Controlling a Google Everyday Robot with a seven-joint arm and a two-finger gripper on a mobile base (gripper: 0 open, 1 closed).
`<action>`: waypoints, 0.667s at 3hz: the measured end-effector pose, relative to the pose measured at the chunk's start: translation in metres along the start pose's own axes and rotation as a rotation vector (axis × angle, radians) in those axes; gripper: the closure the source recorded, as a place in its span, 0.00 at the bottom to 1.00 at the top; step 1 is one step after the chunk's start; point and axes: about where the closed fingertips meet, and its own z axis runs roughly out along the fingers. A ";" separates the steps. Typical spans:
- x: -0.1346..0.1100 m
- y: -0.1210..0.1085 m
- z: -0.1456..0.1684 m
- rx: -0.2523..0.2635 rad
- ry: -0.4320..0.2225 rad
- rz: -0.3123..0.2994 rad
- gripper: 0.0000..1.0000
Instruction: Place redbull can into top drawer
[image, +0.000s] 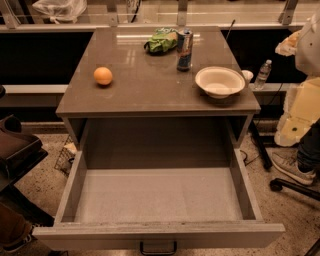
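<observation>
The redbull can (184, 49) stands upright on the back middle of the grey-brown cabinet top (145, 90), just right of a green crumpled bag (161, 41). The top drawer (240, 190) is pulled fully out toward me and is empty inside. Its small dark handle (158, 248) shows at the bottom edge. My gripper is in view at the right edge. Nothing touches the can.
An orange (103, 76) lies on the left of the cabinet top. A white bowl (220, 81) sits at the right, close to the can. A clear water bottle (263, 73) stands beyond the right edge. A person's leg and shoe (292, 167) and my white-and-cream gripper (300, 107) are at the right.
</observation>
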 end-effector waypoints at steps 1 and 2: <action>0.000 0.000 0.000 0.000 0.000 0.000 0.00; -0.005 -0.011 0.003 0.046 -0.056 0.000 0.00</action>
